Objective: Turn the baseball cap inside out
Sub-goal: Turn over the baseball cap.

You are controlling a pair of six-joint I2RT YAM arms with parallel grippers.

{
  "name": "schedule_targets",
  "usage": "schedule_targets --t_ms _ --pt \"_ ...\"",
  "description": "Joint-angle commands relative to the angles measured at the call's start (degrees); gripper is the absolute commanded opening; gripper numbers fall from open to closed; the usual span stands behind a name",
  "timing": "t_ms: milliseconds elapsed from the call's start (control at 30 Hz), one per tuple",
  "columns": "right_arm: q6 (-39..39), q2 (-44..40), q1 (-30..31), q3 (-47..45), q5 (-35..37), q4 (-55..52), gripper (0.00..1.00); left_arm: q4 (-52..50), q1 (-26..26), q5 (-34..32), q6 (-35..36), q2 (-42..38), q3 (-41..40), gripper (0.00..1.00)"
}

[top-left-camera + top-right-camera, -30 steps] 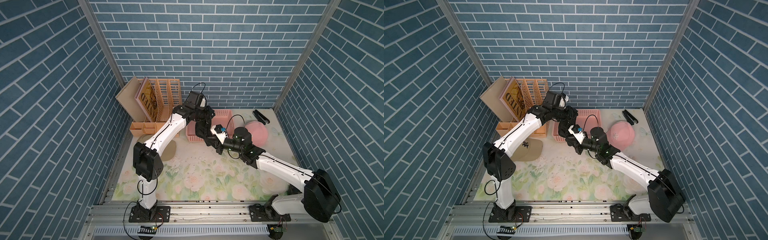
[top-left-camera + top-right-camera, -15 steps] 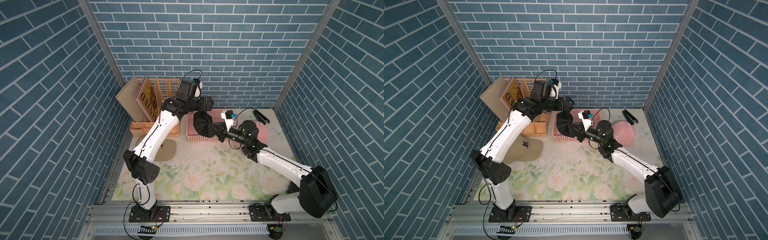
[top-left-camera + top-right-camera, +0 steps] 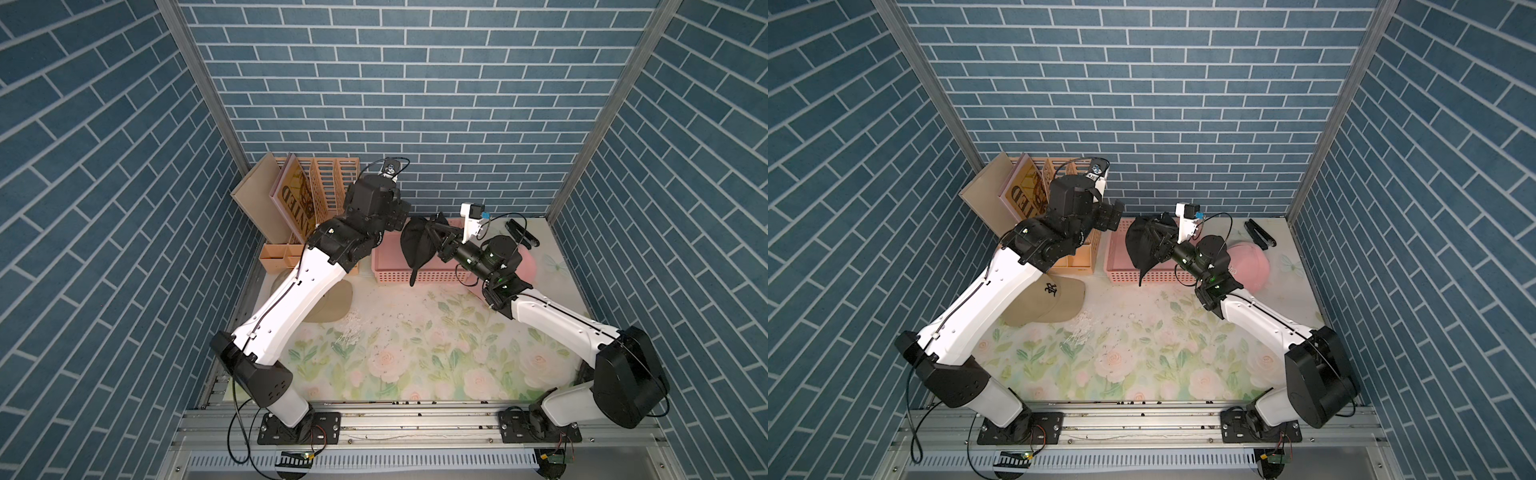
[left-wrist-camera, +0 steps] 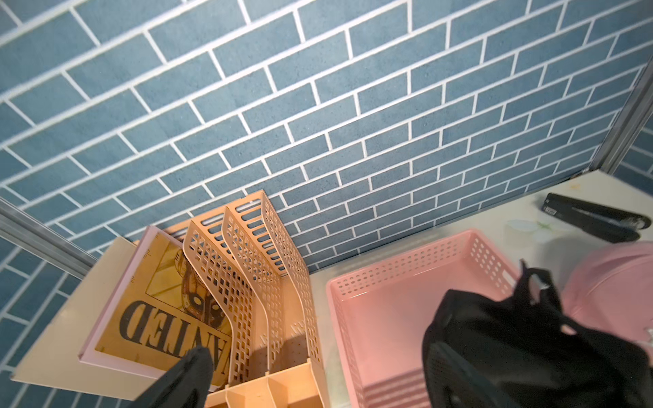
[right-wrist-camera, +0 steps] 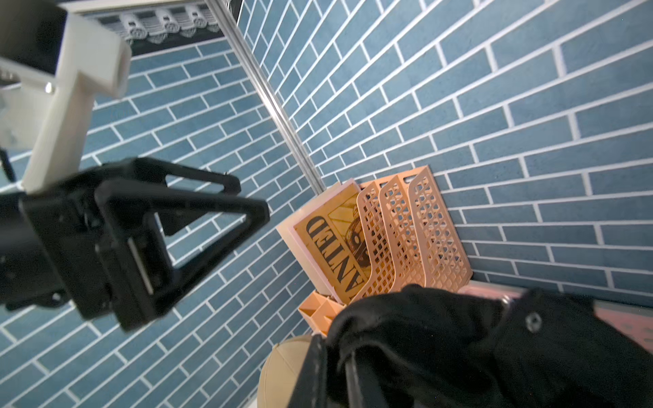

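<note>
Left hand (image 3: 1111,217) has let go, black cap (image 3: 1137,246) hangs from right hand (image 3: 1160,242)

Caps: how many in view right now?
3. A black cap hangs from the right pincer over the pink basket. A tan cap lies beside the left arm. A pink cap lies behind the right arm, partly hidden.

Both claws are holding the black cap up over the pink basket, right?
Not both. Only the right claw grips the black fabric baseball cap above the pink perforated plastic basket. The left claw is open and apart from the cap, as a top view shows.
</note>
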Motion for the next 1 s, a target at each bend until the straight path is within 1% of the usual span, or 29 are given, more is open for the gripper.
schedule_targets --t_ms 0,67,133,200,233,333,400,633,700,833,967 --pt "5.08 -2.91 -0.02 0.87 8.00 9.87 0.00 4.21 0.37 -1.28 4.19 -2.77 -2.44 1.00" --pt "5.08 -3.02 0.02 0.86 11.37 11.35 0.00 4.02 -0.36 4.60 1.13 -5.01 -4.46 1.00" --pt "4.49 -2.72 0.04 0.95 14.24 13.39 0.00 6.25 -2.80 5.77 -0.29 -8.00 -9.11 0.99" --pt "4.07 -2.26 0.02 1.37 15.26 15.38 0.00 9.21 -5.32 6.84 -1.01 -11.20 -15.09 0.99" --pt "4.09 -2.08 0.02 1.75 15.62 16.11 0.00 10.74 -5.99 8.55 -1.88 -12.74 -18.11 0.98" --pt "4.07 -1.71 0.15 2.68 16.29 17.75 0.00 16.86 -6.43 12.75 -4.56 -16.26 -27.18 0.97" --pt "3.49 -1.62 0.45 3.44 16.46 17.84 0.00 19.96 -6.44 13.84 -5.40 -17.52 -31.05 0.97" --pt "1.88 -1.53 2.83 5.37 18.43 17.16 0.00 28.22 -6.56 15.69 -7.22 -16.43 -37.09 0.99" --pt "1.24 -1.36 3.50 5.76 18.73 16.93 0.00 29.76 -6.52 16.50 -8.12 -15.34 -37.32 0.99" --pt "1.45 -1.57 4.21 5.70 18.84 17.23 0.00 31.28 -6.43 15.17 -8.37 -13.53 -37.29 1.00" --pt "1.63 -2.30 5.02 5.00 19.53 18.38 0.00 31.42 -6.43 15.68 -8.58 -11.14 -36.31 1.00"
